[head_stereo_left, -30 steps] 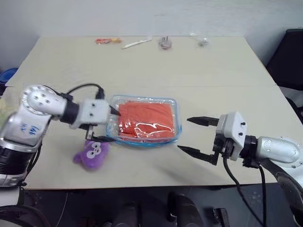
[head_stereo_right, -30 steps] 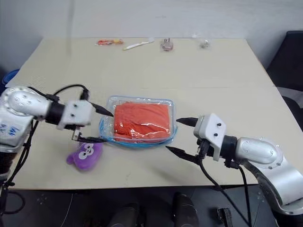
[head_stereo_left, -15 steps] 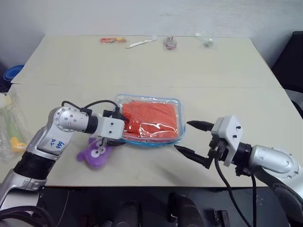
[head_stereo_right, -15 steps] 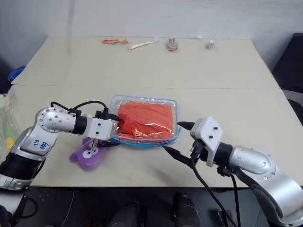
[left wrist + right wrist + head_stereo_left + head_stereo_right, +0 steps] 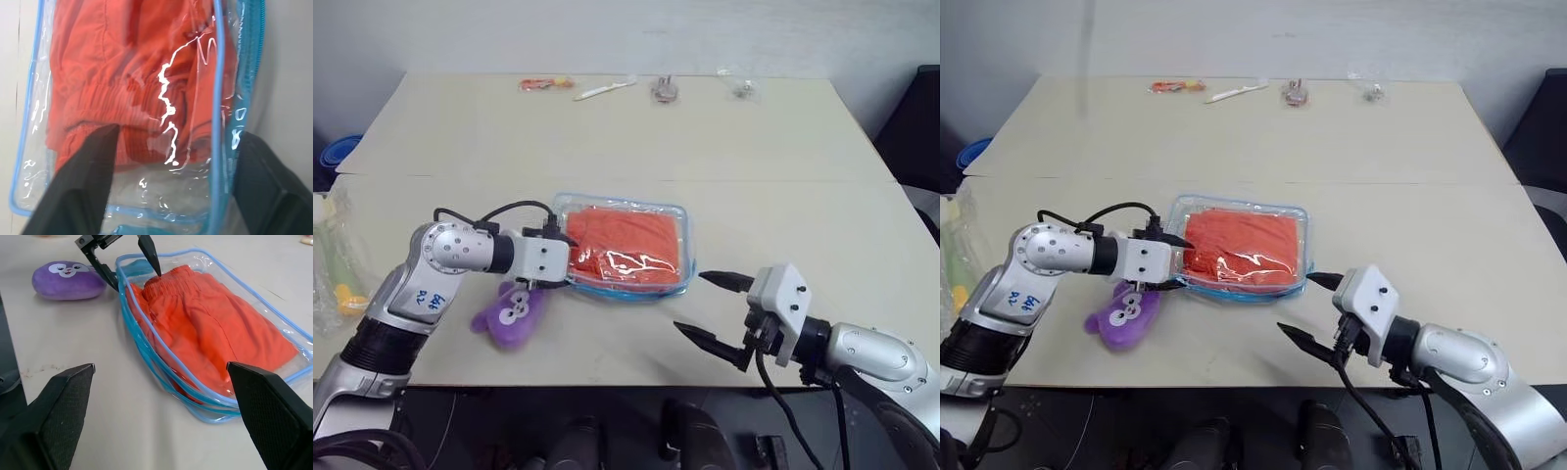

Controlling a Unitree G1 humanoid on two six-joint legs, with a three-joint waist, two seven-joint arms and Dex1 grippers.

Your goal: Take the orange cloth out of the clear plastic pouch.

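Observation:
The clear plastic pouch [image 5: 619,202] with blue trim lies flat mid-table, and the orange cloth [image 5: 628,238] is folded inside it. My left gripper [image 5: 566,264] is at the pouch's left end. One finger presses on top of the plastic over the cloth's waistband [image 5: 155,270] and the other sits at the pouch's lower edge, so that end is between them. My right gripper [image 5: 690,302] hovers open near the table's front edge. It is clear of the pouch's right end and nothing is between its fingers.
A purple plush toy [image 5: 509,313] lies just in front of my left gripper. Several small items [image 5: 600,90] line the far edge. A clear bag with a yellow-green toy [image 5: 328,269] sits at the left edge. A dark chair [image 5: 925,108] stands to the right.
My left gripper slid onto the pouch's left end and its fingers closed in from wide open. My right gripper sank a little and drew back toward the front edge, still open.

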